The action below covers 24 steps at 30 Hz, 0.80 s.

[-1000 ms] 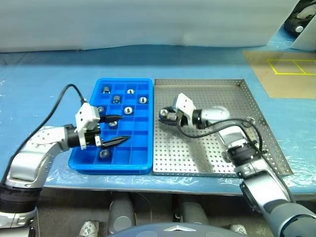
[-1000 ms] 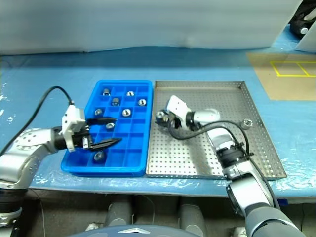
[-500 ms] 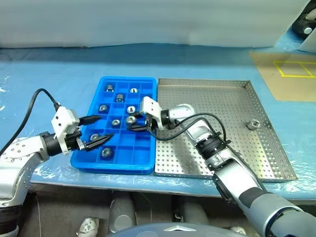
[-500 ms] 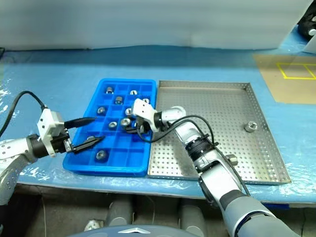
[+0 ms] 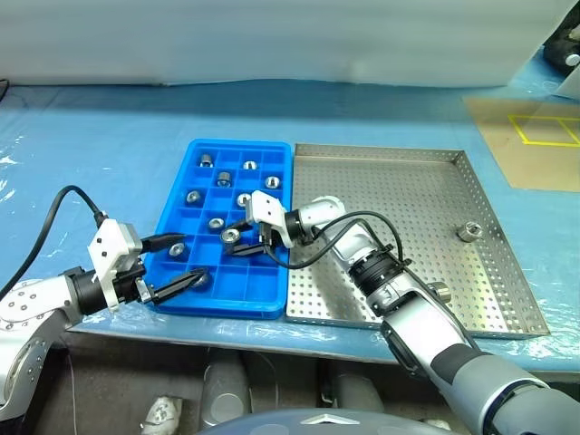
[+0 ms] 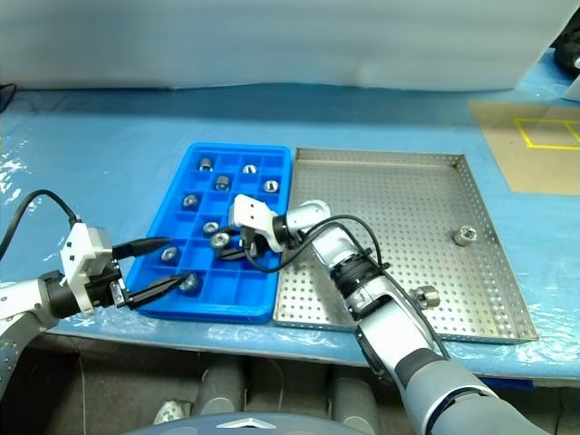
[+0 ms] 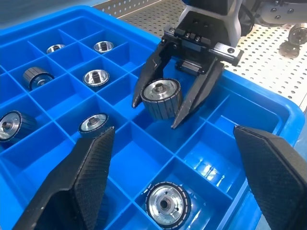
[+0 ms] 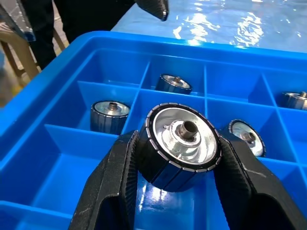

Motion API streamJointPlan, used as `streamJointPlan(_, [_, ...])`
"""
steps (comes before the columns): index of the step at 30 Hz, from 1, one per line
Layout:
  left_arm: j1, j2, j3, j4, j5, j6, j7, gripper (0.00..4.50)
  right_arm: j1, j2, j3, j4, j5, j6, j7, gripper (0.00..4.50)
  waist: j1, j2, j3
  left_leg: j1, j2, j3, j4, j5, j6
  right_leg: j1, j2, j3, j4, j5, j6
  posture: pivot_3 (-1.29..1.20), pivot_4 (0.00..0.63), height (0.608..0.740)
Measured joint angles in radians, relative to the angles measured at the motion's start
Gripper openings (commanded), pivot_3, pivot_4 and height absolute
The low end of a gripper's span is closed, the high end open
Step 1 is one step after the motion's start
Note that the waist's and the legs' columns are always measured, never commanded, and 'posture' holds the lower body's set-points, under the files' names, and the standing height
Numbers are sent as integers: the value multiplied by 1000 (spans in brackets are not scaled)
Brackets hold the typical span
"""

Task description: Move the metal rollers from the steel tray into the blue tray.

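Observation:
My right gripper (image 5: 234,239) is shut on a metal roller (image 8: 182,143) and holds it just above a middle compartment of the blue tray (image 5: 222,308). The held roller (image 7: 160,97) hangs tilted between the two black fingers. Several more rollers (image 5: 192,196) lie in the blue tray's compartments. The steel tray (image 5: 399,199) lies right beside it, with one roller (image 5: 468,230) at its right side and another (image 5: 439,291) near its front edge. At the blue tray's near-left corner my left gripper (image 5: 177,261) stands open and empty.
Both trays rest on a table under blue plastic sheet (image 5: 91,154). A brown board with yellow lines (image 5: 535,136) lies at the far right. A black cable (image 5: 63,204) loops from my left wrist. The table's front edge runs just below the trays.
The right gripper carried its roller left, from over the steel tray to over the blue tray. The left gripper drew back towards the tray's near-left corner. The camera view also shifted.

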<state>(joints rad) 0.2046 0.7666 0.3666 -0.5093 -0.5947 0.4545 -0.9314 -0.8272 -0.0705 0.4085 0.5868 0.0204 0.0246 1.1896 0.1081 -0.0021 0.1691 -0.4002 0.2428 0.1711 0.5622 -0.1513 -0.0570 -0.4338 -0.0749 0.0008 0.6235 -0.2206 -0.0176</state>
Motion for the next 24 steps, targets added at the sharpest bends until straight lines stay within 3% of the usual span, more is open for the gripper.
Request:
streamJointPlan(4, [-13,0,-10,0,0,0,2,4203,-4,-3,-1,11,-6,-16,1,3052,0,0,0,0,0,0,0,0,0,0,0,0,0,0,0,225,150,740])
streamJointPlan(16, [-209,-10,-140,90,15,-16,-18,4203,-11,-92,-79,-60,6,53,-58,3052,-3,0,0,0,0,0,2,3,-4,0,0,1,2,0,0,62,150,740])
streamJointPlan(24, [-442,-106,-291,242,42,-51,-60,4203,-33,-239,-266,-78,74,184,-185,3052,-14,-1,-1,0,-1,0,4,3,-5,1,1,1,3,1,0,-80,150,740])
